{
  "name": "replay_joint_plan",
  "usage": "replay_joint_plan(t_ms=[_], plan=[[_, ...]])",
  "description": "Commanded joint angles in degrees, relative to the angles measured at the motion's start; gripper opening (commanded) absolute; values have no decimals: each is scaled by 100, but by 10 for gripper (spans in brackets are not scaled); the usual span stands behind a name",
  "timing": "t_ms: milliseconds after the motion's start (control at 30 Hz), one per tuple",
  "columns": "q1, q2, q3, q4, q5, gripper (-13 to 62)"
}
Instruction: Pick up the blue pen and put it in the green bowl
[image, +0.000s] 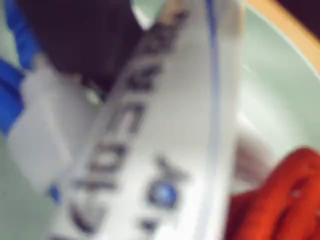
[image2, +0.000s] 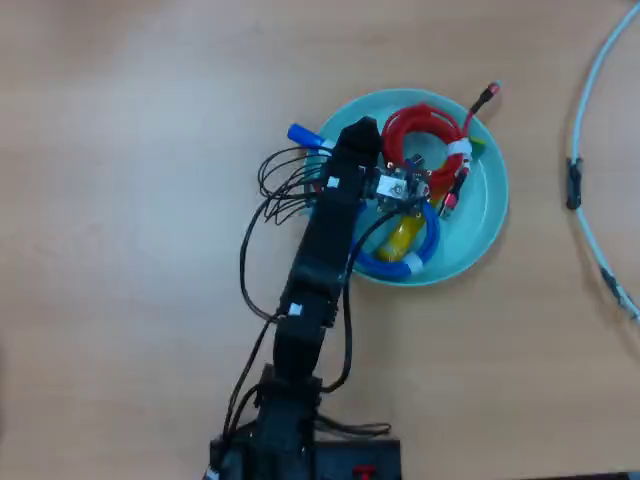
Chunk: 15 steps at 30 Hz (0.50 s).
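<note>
The thick white-barrelled blue pen (image: 165, 130) overhangs the round mint-green bowl's (image2: 480, 240) upper-left rim; it could tip out. Gripper state unclear.

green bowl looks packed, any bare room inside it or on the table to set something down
Little room in the green bowl: a red cable coil and a blue cable coil fill it, with the arm overhead. The wooden table is bare left of the arm, and between bowl and white cable.

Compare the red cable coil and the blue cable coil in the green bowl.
The red cable coil lies at the top of the green bowl in the overhead view; the blue cable coil lies at the bottom. Red shows almost whole; the arm covers part of blue. Both carry white bands.
</note>
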Motion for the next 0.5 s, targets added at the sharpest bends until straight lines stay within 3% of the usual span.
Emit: replay_joint_plan(t_ms=[0,367,467], plan=[[-79,791,-141,466,79,453],[-290,2725,-53,2426,53,454],[-861,2865,211,2417,0,459]])
